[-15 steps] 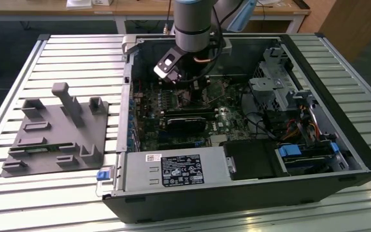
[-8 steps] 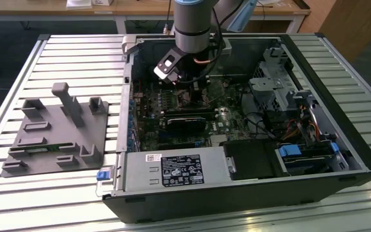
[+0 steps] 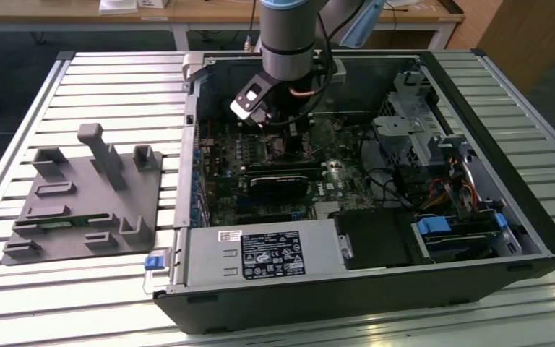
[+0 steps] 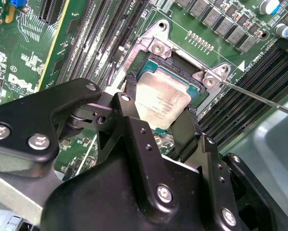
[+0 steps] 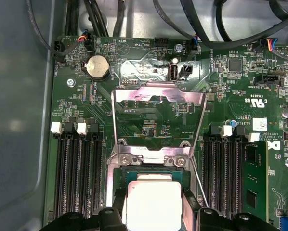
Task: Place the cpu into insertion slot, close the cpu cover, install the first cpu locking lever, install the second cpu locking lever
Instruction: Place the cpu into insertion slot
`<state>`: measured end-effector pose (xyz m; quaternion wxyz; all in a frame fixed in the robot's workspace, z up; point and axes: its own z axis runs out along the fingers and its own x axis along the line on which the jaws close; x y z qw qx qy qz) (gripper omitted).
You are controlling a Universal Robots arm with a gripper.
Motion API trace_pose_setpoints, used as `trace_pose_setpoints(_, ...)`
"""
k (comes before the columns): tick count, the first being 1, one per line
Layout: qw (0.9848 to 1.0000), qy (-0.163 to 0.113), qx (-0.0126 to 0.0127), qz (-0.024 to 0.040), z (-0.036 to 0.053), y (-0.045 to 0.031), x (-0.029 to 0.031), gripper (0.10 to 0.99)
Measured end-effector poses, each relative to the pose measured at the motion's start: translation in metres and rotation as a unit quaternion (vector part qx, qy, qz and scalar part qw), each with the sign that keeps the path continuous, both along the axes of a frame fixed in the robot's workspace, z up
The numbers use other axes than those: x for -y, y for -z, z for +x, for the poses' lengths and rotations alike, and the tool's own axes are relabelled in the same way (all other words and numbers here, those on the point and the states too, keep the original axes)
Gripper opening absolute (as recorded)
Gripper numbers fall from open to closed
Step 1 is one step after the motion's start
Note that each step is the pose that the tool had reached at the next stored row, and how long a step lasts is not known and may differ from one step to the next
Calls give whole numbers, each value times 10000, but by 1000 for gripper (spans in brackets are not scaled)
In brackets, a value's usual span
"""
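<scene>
Item: cpu (image 4: 165, 94), flat silver square, lying in or just over the insertion slot (image 4: 156, 45) (you cannot tell if it is seated). Likely light, stiff and fragile underneath; take it by opposite edges only. Your end effector (image 4: 161, 103) has its fingers (image 4: 191, 126) pinching those edges. Beyond, the cpu cover (image 5: 158, 91) stands swung open.

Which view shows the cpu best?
The second wrist view: the cpu is nearly whole, in the gripper over the insertion slot. The first wrist view crops it; in the exterior view the arm covers it.
</scene>
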<state>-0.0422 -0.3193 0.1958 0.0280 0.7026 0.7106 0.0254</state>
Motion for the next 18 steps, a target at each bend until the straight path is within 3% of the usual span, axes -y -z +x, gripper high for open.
trace_pose_setpoints(18,10000,0,-1,0,3,16,0,537)
